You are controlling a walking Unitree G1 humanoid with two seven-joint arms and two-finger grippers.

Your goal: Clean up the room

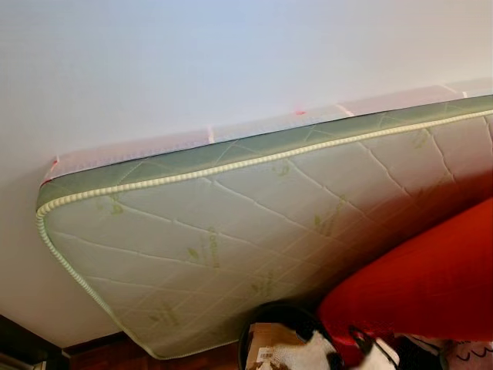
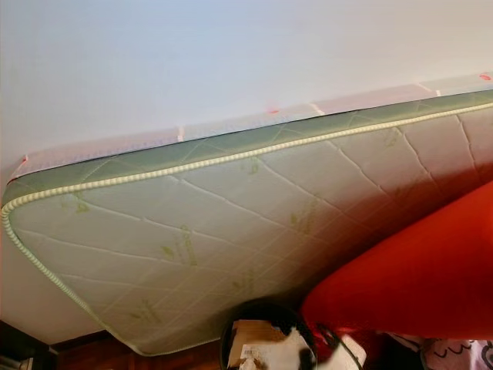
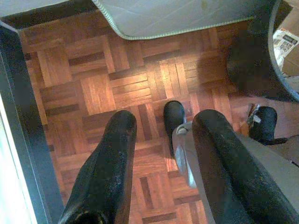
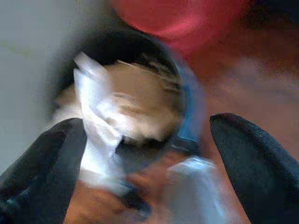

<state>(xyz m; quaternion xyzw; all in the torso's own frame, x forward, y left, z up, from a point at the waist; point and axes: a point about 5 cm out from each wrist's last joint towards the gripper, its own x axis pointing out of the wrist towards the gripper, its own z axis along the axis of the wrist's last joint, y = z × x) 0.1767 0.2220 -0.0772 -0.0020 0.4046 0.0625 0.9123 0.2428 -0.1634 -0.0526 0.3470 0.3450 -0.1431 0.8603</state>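
Motion blur smears the bin's contents (image 4: pixel 126 107) beyond telling.

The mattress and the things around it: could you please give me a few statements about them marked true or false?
1. The mattress leans against a white wall. True.
2. The mattress cover is plain blue. False: it is pale and quilted with green leaf prints and a green side band.
3. A red object lies in front of the mattress's lower right part. True.
4. The round black bin is empty. False: it holds cardboard and white paper.
5. The floor is grey carpet. False: it is wooden parquet.
6. The right gripper is open, with the bin ahead of it. True, though that view is blurred.
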